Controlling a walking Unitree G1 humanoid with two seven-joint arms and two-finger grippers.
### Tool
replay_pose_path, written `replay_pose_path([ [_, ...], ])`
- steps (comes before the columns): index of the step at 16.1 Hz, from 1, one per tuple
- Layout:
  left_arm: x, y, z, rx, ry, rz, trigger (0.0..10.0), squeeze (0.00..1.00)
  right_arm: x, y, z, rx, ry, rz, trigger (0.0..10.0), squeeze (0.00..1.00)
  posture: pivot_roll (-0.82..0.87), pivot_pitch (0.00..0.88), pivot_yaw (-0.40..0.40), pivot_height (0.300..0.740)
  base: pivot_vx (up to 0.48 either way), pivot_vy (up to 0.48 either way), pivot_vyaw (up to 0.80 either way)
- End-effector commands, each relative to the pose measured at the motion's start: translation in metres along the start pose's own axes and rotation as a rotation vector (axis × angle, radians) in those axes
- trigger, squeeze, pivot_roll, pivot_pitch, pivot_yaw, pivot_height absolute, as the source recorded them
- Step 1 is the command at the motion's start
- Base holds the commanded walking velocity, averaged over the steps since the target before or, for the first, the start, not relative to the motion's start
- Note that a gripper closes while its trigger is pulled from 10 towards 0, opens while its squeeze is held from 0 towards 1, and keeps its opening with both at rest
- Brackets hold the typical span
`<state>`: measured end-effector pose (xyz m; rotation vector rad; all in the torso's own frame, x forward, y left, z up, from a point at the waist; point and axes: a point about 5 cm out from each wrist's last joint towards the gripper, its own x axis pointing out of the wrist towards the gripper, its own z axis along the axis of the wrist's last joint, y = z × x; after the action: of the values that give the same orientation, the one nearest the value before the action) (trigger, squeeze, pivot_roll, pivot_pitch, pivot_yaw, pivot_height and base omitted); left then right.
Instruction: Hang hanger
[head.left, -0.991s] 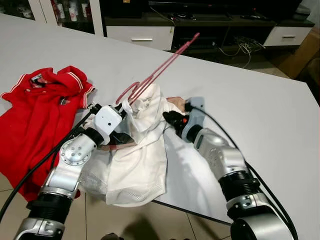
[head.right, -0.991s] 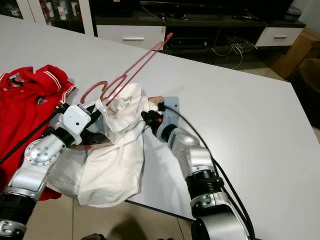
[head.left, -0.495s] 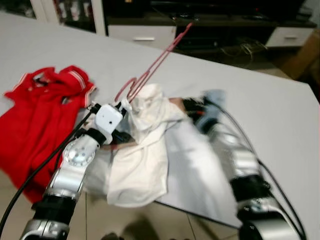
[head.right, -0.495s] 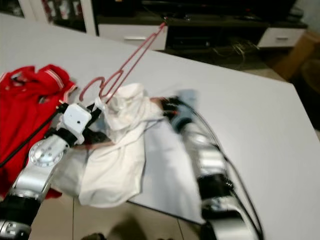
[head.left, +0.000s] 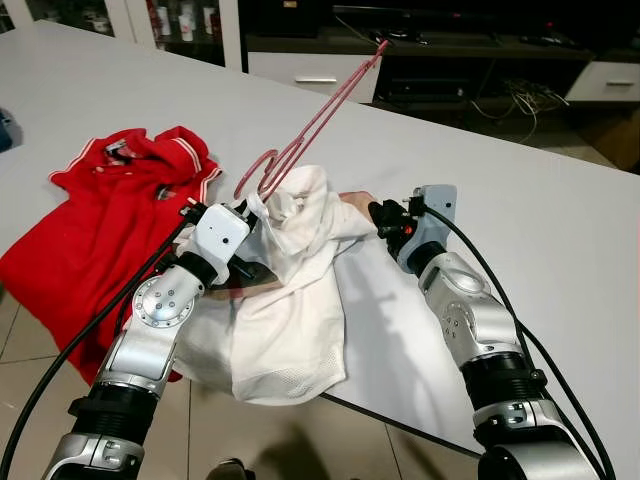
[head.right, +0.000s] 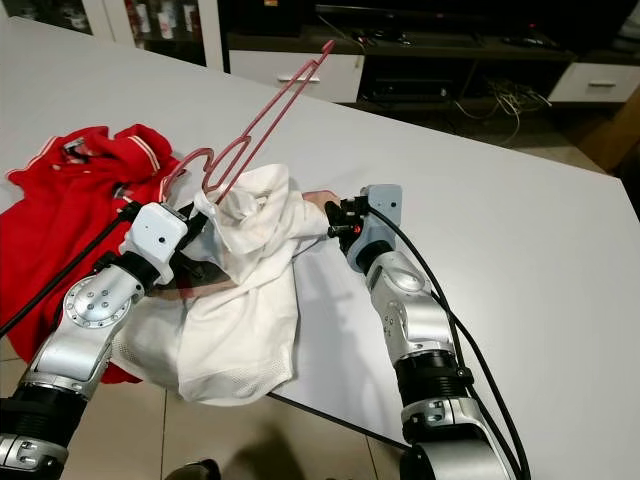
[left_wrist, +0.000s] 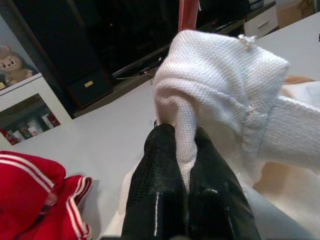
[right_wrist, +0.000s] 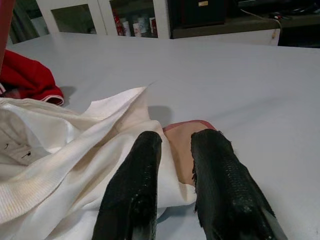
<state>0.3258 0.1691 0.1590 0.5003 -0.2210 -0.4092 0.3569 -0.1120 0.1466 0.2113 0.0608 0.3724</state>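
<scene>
A pink hanger (head.left: 322, 112) sticks up slantwise out of a white shirt (head.left: 290, 320) that lies bunched at the table's near edge and partly hangs over it. My left gripper (head.left: 252, 212) is shut on a fold of the shirt's neck, just below the hanger's hook (head.left: 262, 172); the pinched cloth (left_wrist: 220, 85) bulges above the fingertips (left_wrist: 165, 135). My right gripper (head.left: 376, 210) is at the shirt's right side. Its fingers (right_wrist: 145, 150) are open around the white cloth edge, where a flat tan thing with a red rim pokes out.
A red polo shirt (head.left: 110, 220) lies crumpled on the grey table (head.left: 540, 210) to the left of my left arm. Dark TV cabinets with white drawers (head.left: 310, 75) stand beyond the table. Tiled floor lies below the near edge.
The camera has shifted, so the whole scene sits further right. My right arm swung briefly, and its gripper stays at the shirt's right edge. The left gripper's hold is unchanged.
</scene>
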Motion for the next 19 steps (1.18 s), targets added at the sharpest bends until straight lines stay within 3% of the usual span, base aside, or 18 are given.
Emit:
replay_pose_path([
  [1,0.004,-0.002,0.003,-0.004,-0.009,-0.011,0.0,0.0,0.002,-0.002,0.003,0.027,0.0,-0.007,10.0,0.0,0.09,0.1,-0.082,0.74,0.0,0.0,0.0],
  [5,-0.002,-0.007,-0.003,-0.038,0.015,-0.01,0.0,0.0,0.009,0.022,-0.005,0.041,0.045,0.1,10.0,0.0,0.1,0.11,-0.08,0.74,0.0,0.0,0.0],
  [6,-0.005,-0.008,-0.008,-0.082,0.043,0.036,0.0,0.0,0.013,0.031,-0.012,0.015,0.076,0.129,10.0,0.0,0.1,0.11,-0.08,0.74,0.0,0.0,0.0],
  [10,-0.017,-0.005,-0.026,-0.204,0.149,0.228,0.0,0.0,0.02,0.041,-0.011,-0.029,0.081,0.172,10.0,0.0,0.12,0.12,-0.087,0.74,0.0,0.0,0.0],
  [13,-0.022,-0.023,-0.031,-0.255,0.173,0.203,0.0,0.0,0.027,0.05,-0.006,-0.048,0.056,0.198,10.0,0.0,0.13,0.117,-0.095,0.74,0.0,0.0,0.0],
  [16,-0.021,-0.03,-0.036,-0.297,0.216,0.208,0.0,0.0,0.034,0.063,-0.006,-0.089,0.049,0.225,10.0,0.0,0.13,0.118,-0.089,0.74,0.0,0.0,0.0],
  [19,-0.021,-0.033,-0.036,-0.321,0.226,0.214,0.0,0.0,0.035,0.073,-0.029,-0.106,0.138,0.241,10.0,0.0,0.13,0.12,-0.086,0.74,0.0,0.0,0.0],
])
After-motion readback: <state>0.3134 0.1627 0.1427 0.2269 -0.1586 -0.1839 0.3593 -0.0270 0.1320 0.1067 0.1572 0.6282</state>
